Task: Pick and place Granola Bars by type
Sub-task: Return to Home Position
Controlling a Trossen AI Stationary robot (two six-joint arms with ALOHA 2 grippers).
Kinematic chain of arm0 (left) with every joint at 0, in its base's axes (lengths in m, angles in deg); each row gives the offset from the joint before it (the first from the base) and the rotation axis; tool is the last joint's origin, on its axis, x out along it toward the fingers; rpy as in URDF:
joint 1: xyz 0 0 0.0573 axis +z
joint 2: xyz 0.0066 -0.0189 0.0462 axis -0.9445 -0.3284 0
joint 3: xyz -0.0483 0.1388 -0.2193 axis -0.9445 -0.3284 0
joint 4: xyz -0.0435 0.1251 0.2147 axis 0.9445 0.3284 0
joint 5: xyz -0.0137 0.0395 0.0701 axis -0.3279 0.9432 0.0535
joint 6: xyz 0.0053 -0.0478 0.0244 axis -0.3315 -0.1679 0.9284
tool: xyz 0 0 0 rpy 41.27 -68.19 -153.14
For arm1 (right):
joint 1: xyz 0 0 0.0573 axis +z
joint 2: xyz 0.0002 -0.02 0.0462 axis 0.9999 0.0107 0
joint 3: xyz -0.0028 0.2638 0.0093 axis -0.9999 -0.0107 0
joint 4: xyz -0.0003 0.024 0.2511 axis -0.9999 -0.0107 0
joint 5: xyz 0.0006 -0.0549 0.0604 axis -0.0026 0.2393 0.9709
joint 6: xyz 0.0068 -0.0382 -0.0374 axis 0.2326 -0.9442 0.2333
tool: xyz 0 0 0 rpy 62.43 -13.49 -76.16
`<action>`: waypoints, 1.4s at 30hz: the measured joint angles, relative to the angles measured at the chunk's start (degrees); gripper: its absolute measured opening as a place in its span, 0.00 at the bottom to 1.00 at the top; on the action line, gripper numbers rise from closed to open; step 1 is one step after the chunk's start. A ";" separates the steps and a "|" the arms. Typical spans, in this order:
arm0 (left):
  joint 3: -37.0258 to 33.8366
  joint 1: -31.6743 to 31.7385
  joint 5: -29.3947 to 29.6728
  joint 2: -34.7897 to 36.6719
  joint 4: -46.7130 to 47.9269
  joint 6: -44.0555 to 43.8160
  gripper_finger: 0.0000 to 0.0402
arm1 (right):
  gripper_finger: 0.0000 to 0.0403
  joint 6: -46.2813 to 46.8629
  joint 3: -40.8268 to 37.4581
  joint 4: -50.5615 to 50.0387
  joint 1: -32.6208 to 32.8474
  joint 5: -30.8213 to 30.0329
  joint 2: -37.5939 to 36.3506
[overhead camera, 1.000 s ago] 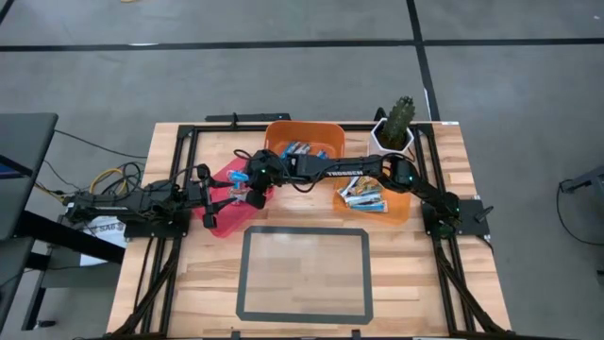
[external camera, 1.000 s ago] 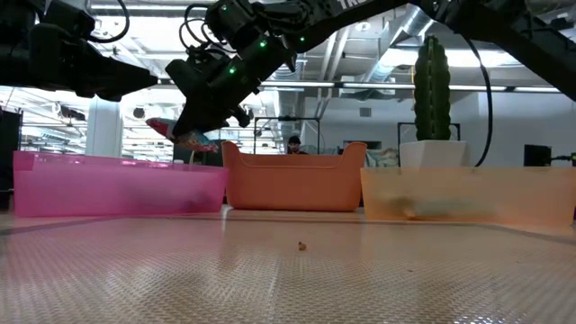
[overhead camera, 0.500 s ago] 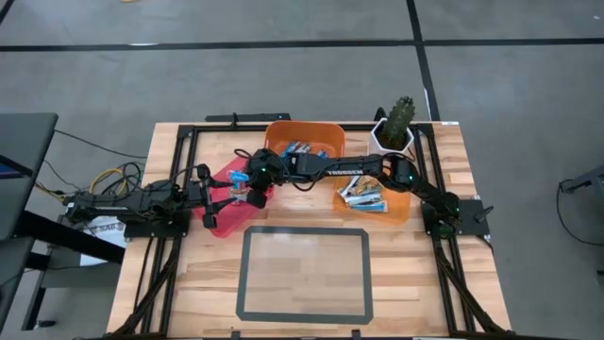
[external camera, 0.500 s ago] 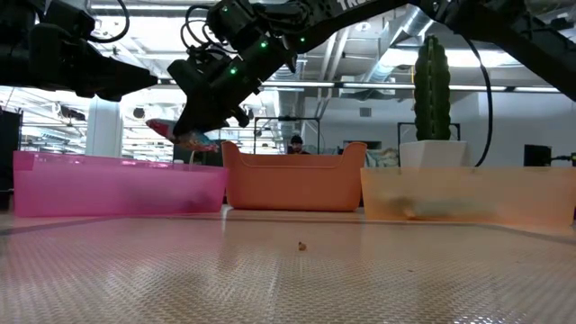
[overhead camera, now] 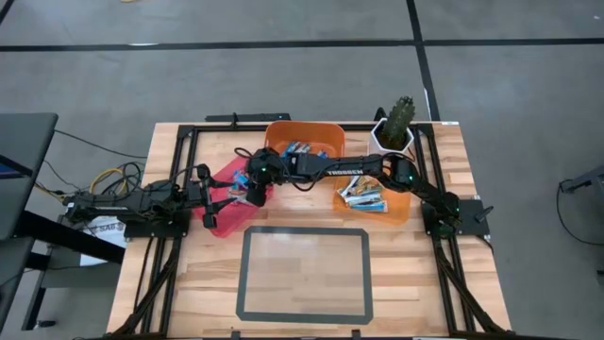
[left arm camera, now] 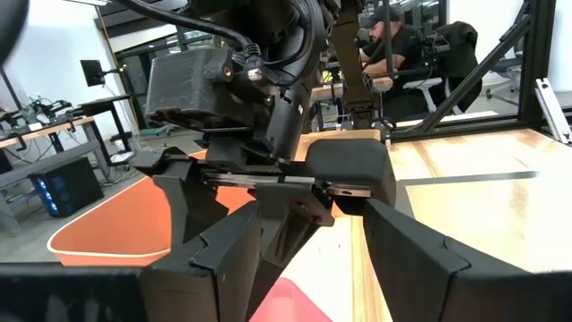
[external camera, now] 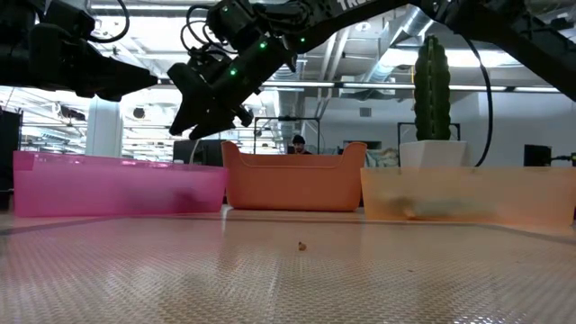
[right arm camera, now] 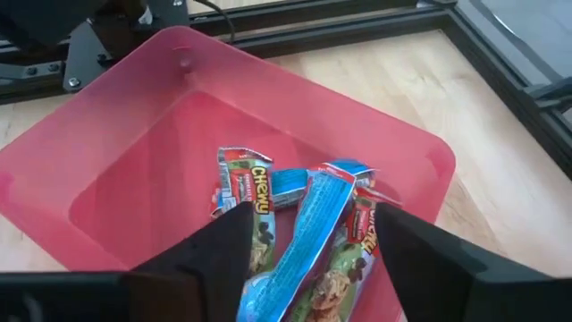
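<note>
saw the right gripper [external camera: 187, 126] above the translucent pink plastic bin [right arm camera: 429, 165], fingers spread, holding nothing. found shiny red, green and blue wrapped granola bars [right arm camera: 255, 215] heaped inside, partly hidden behind those fingers. left gripper [left arm camera: 313, 255] near the bin, fingers apart.

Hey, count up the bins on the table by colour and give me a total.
Pink: 1, the pink bin
Orange: 2, the back bin and the right-side bin
Total: 3
</note>
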 joint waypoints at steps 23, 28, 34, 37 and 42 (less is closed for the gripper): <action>0.01 0.01 -0.02 0.00 0.00 0.01 0.48 | 0.21 -5.01 -0.09 -9.76 6.32 1.03 -1.50; 0.00 0.01 -0.01 0.00 0.00 0.01 0.48 | 0.05 -5.45 -0.07 -12.54 9.40 1.01 -3.65; 0.00 0.01 -0.01 0.00 0.00 0.01 0.48 | 0.02 -6.45 -0.07 -12.46 12.61 1.01 -5.37; 0.00 0.02 0.00 0.00 0.00 0.00 0.48 | 0.01 -6.48 -0.50 -12.52 14.03 0.98 -6.30; 0.00 0.00 -0.01 0.00 0.00 0.00 0.48 | 0.01 -5.98 -11.83 -4.75 16.00 0.24 -13.13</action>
